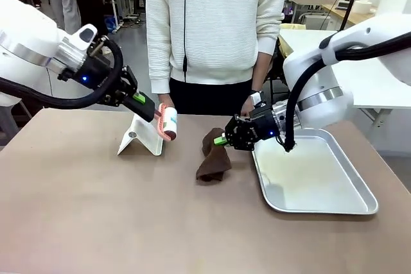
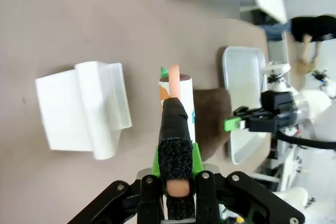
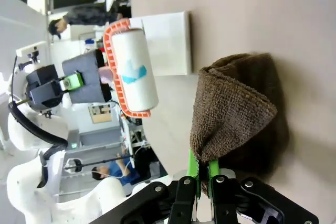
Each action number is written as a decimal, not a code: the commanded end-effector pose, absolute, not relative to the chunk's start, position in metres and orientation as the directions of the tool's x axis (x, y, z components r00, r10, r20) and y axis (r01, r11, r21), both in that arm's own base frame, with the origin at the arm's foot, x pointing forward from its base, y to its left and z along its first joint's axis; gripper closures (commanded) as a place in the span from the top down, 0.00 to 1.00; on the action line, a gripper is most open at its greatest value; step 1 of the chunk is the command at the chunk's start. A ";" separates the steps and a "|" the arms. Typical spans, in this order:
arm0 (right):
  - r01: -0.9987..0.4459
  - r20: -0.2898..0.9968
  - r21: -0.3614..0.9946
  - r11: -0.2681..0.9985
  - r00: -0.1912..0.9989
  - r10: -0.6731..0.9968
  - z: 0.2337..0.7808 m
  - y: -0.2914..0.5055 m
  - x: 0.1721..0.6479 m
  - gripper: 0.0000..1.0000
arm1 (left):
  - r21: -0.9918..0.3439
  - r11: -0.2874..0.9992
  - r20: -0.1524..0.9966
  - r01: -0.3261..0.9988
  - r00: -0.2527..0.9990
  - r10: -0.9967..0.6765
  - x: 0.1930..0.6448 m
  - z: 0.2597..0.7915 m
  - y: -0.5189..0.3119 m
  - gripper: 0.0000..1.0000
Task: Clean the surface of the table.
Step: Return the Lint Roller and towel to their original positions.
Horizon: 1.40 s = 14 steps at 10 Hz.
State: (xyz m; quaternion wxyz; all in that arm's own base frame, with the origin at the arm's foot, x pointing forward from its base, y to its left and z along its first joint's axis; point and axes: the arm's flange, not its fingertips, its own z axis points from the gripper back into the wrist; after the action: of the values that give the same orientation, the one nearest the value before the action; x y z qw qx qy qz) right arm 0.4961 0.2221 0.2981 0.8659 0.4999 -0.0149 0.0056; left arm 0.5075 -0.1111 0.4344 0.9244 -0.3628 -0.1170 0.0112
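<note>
My left gripper (image 1: 146, 106) is shut on the handle of a lint roller (image 1: 169, 123), a white roll in an orange frame, and holds it above the table (image 1: 96, 210) over a white stand (image 1: 142, 138). In the left wrist view the gripper (image 2: 176, 163) clamps the roller's (image 2: 178, 100) dark handle, with the stand (image 2: 84, 108) to its left. My right gripper (image 1: 226, 139) is shut on one edge of a brown cloth (image 1: 214, 158) and lifts it while the rest lies on the table. The right wrist view shows the gripper (image 3: 203, 169) pinching the cloth (image 3: 236, 108).
A shiny metal tray (image 1: 359, 198) lies on the table at the right, partly under my right arm. A person in a white sweater (image 1: 215, 24) stands at the far edge, one hand (image 1: 249, 104) close above my right wrist. The near half of the table is bare.
</note>
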 end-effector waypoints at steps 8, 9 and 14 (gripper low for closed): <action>-0.026 0.061 0.763 0.645 0.998 -0.032 0.290 0.205 0.504 0.07 | -0.639 0.765 0.172 0.075 0.984 0.047 0.506 0.423 -0.115 0.22; -0.026 0.061 0.763 0.645 0.998 -0.032 0.290 0.205 0.504 0.07 | -0.639 0.765 0.172 0.075 0.984 0.047 0.506 0.423 -0.115 0.22; -0.031 0.045 0.750 0.660 0.999 -0.004 0.287 0.214 0.510 0.07 | -0.580 0.812 0.215 0.069 0.974 0.071 0.506 0.426 -0.120 0.22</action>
State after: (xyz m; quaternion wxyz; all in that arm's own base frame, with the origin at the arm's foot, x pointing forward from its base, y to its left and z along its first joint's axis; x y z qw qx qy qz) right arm 0.5040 0.2065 0.2879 0.9091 0.4157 -0.0260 -0.0011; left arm 0.5077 -0.1149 0.4235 0.9373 -0.3330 -0.1025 -0.0067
